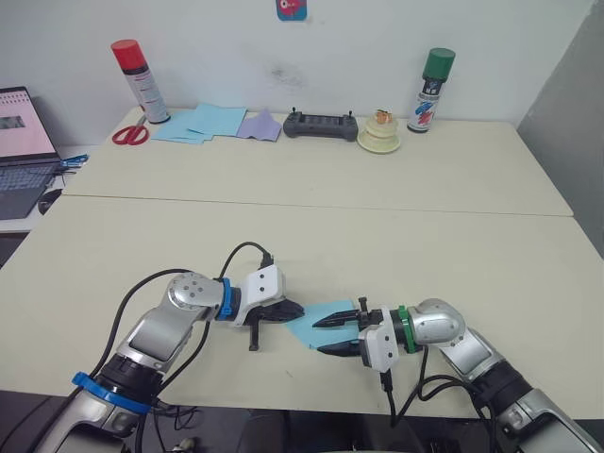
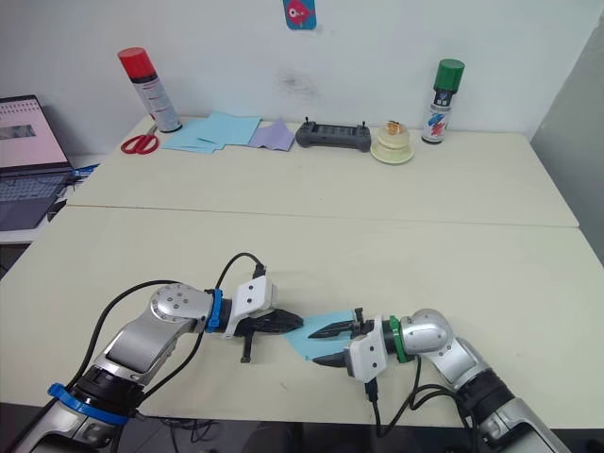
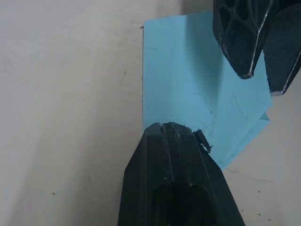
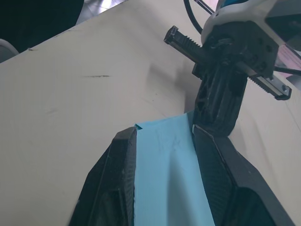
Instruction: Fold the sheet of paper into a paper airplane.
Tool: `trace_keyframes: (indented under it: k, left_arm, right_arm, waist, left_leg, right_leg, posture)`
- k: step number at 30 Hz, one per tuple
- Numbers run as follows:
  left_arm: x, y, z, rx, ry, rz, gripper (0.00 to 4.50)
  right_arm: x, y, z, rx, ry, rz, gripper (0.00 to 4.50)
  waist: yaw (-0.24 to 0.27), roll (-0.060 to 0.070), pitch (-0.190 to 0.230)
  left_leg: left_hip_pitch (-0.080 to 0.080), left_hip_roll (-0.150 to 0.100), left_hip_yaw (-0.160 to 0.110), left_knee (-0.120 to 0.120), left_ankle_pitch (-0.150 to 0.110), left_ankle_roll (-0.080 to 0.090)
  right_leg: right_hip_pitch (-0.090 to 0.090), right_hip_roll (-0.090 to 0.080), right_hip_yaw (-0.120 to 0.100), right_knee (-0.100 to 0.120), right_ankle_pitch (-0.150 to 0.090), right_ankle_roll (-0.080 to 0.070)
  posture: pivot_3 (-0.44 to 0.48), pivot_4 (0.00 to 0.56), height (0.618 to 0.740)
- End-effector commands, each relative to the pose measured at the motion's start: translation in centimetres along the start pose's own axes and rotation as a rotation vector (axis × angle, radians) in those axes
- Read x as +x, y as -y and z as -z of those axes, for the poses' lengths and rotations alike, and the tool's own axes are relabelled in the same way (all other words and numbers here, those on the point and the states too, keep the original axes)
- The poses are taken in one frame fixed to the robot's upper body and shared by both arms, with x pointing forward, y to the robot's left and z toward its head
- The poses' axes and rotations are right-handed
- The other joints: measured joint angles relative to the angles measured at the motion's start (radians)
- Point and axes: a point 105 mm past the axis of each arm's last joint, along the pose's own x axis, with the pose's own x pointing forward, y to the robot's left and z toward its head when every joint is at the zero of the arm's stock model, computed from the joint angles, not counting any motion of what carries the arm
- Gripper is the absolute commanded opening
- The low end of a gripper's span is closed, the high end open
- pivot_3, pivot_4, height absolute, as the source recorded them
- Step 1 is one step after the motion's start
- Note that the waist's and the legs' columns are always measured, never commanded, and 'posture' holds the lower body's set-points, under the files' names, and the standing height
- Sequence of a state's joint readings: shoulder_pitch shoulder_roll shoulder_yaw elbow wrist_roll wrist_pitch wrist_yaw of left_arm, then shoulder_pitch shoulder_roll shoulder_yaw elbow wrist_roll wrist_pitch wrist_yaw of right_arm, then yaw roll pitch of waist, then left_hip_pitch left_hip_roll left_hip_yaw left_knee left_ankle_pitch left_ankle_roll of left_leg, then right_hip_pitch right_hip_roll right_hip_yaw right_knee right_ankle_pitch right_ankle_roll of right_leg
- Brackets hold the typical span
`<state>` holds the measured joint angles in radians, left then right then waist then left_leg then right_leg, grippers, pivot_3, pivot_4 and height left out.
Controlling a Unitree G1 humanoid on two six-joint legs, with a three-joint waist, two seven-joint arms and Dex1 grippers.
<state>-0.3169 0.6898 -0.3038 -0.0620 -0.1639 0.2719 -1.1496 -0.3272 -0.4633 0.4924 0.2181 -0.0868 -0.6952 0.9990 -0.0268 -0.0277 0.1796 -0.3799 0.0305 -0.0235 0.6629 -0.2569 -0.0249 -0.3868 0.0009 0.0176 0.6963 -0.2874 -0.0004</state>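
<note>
Right wrist view, sheet of paper (image 4: 164,174) between spread right fingers (image 4: 113,188).

You would have found no text that could be made out anywhere. The red-capped white spray can (image 1: 140,81) at the far left of the table carried print on its side, and the green-capped spray can (image 1: 431,91) at the far right carried a coloured label, but neither was legible. The open laptop's screen (image 1: 24,124) showed a page with lines too small to read. The small red-and-blue sticker (image 1: 291,8) on the wall bore a figure, no readable words.
</note>
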Motion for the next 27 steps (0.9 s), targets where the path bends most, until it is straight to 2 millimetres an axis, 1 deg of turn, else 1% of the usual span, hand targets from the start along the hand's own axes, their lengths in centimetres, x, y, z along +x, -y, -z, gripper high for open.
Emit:
trace_keyframes:
  k: [1,2,5,6,10,15,16,20,27]
  left_arm:
    - [0.4,-0.1,0.5,0.006,-0.026,0.001,0.00]
    - [0.4,-0.2,0.5,0.008,-0.027,0.002,0.00]
    - [0.6,-0.3,0.5,0.016,-0.028,0.004,0.00]
    - [0.6,-0.3,0.6,0.018,-0.028,0.005,0.00]
    - [0.6,-0.6,0.8,0.029,-0.036,0.007,0.00]
    - [0.7,-0.8,0.8,0.033,-0.033,0.009,0.00]
    - [0.8,-0.8,0.8,0.034,-0.032,0.009,0.00]
    - [0.9,-0.8,0.8,0.040,-0.024,0.015,0.00]
    - [1.1,-0.7,0.6,0.088,-0.018,0.031,0.00]
  right_arm:
    - [0.1,0.3,-0.4,-0.013,0.026,0.012,1.58]
    - [0.1,0.4,-0.5,-0.002,0.034,0.019,1.35]
    - [-0.3,1.2,-0.9,0.015,0.056,0.049,0.30]
    - [-0.4,1.5,-1.0,0.017,0.061,0.061,0.02]
    - [-1.1,2.2,-1.4,0.014,0.074,0.084,0.02]
    - [-1.6,2.7,-1.5,0.038,0.068,0.096,0.02]
    - [-1.6,2.7,-1.5,0.047,0.068,0.100,0.02]
    - [-1.4,4.1,-1.4,0.087,0.050,0.150,0.02]
    - [-0.8,5.6,-1.2,0.089,0.030,0.166,0.02]
  waist:
    - [0.001,0.000,0.000]
    - [0.001,0.000,0.000]
    - [0.001,0.000,0.000]
    - [0.001,0.000,0.000]
    - [0.002,0.000,0.000]
    - [0.002,0.000,0.000]
    - [0.002,0.000,0.000]
    - [0.002,0.000,0.000]
    - [0.002,0.000,0.000]
  left_leg:
    - [0.000,0.000,0.000,0.000,0.000,0.000]
    - [0.000,0.000,0.000,0.000,0.000,0.000]
    - [0.000,0.000,0.000,0.000,0.000,0.000]
    - [0.000,0.000,0.000,0.000,0.000,0.000]
    - [0.000,0.000,0.000,0.000,0.000,0.000]
    - [0.000,0.000,0.000,0.000,0.000,0.000]
    - [0.000,0.000,0.000,0.000,0.000,0.000]
    - [0.000,0.000,0.000,0.000,0.000,0.000]
    - [0.000,0.000,0.000,0.000,0.000,0.000]
  right_leg:
    - [0.000,0.000,0.000,0.000,0.000,0.000]
    - [0.000,0.000,0.000,0.000,0.000,0.000]
    - [0.000,0.000,0.000,0.000,0.000,0.000]
    - [0.000,0.000,0.000,0.000,0.000,0.000]
    - [0.000,-0.001,0.000,0.000,0.000,0.000]
    - [0.000,-0.001,0.000,0.000,0.000,0.000]
    - [0.000,-0.001,0.000,0.000,0.000,0.000]
    - [0.000,-0.001,0.000,0.000,0.000,0.000]
    - [0.000,-0.001,0.000,0.000,0.000,0.000]
  posture:
    - [0.000,0.150,0.740]
    - [0.000,0.150,0.740]
    - [0.000,0.150,0.740]
    - [0.000,0.150,0.740]
    - [0.000,0.150,0.740]
    - [0.000,0.150,0.740]
    - [0.000,0.150,0.740]
    - [0.000,0.150,0.740]
    - [0.000,0.150,0.740]
